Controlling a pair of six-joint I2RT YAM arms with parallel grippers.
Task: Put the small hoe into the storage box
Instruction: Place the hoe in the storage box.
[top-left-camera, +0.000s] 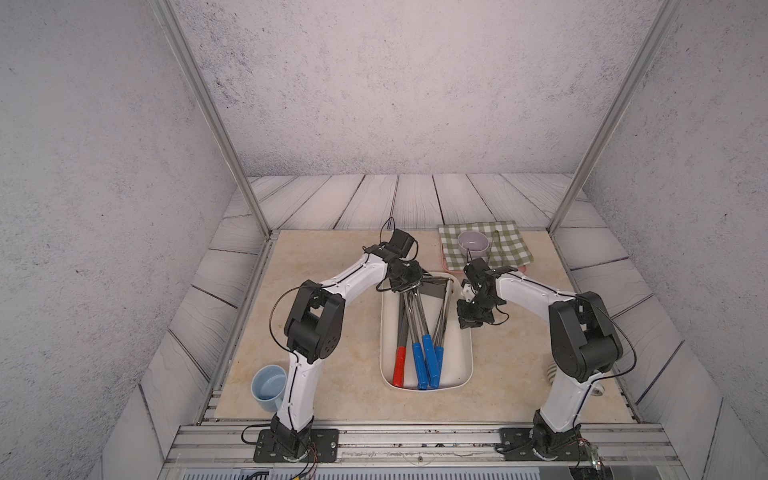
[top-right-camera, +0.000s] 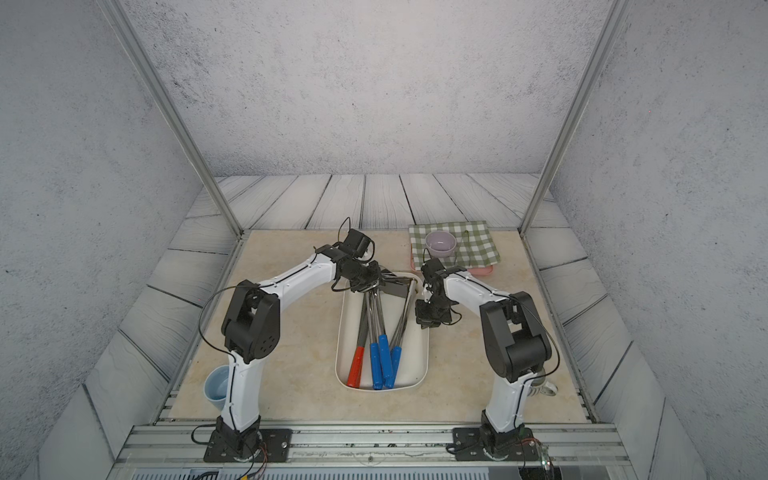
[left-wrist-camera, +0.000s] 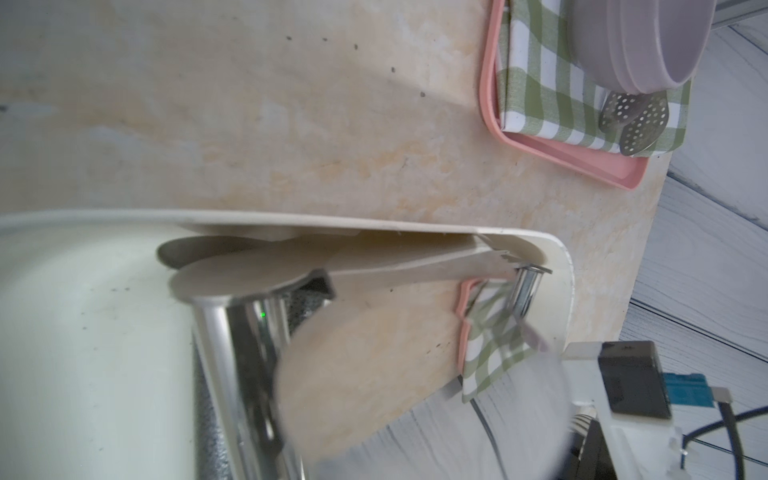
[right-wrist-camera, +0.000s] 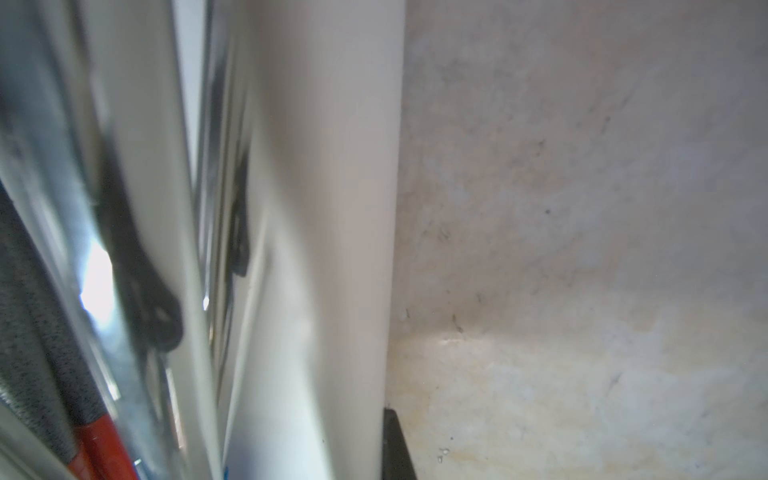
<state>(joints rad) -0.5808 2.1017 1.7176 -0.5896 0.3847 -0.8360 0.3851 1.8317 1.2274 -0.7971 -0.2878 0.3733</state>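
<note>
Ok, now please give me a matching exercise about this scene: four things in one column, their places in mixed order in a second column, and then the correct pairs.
Things
1. blue cup
2. lilac bowl
3. red-handled tool
4. pink tray

Places
A. lying inside the storage box
B. under the green checked cloth
C. standing on the green checked cloth
D. on the table, beside the lower part of the left arm

Pairs: 1-D, 2-C, 3-A, 4-B
</note>
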